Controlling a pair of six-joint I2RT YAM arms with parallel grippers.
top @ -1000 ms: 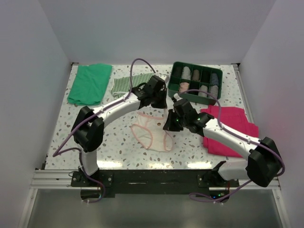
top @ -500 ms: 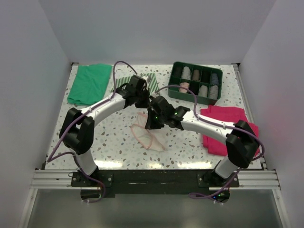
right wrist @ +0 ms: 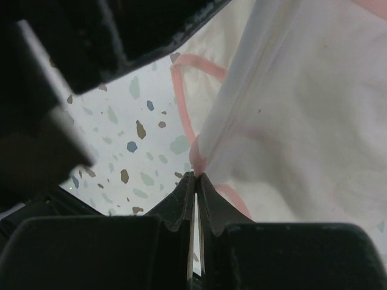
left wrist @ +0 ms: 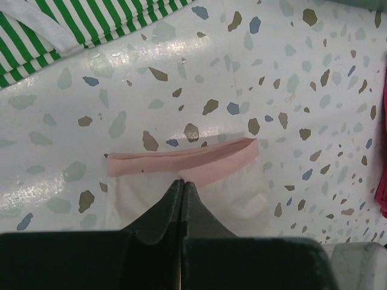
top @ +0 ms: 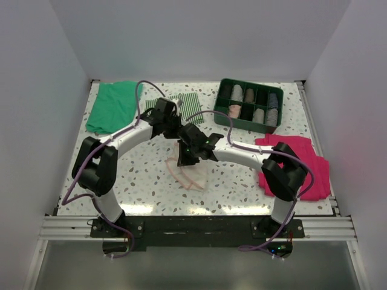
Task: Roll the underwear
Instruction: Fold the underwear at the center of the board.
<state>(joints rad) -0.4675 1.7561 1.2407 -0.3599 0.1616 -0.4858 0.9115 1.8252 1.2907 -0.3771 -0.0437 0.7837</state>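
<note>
Fingers on my left gripper [left wrist: 182,181] and right gripper [right wrist: 195,175] are pinched onto the underwear [top: 193,178], just nearer me than the striped cloth [top: 192,99]. Both have swept left, folding it narrower; rolling comes next, I'd judge.

One underwear [top: 192,175], three cloths [top: 112,107] [top: 190,101] [top: 302,163], one tray [top: 254,127].

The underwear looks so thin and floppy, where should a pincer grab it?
By the darker pink waistband, coming straight down from above. The underwear is thin and partly lifted off the table, and that folded band is likely its thickest edge. The right pincer pinches pink edging too.
</note>
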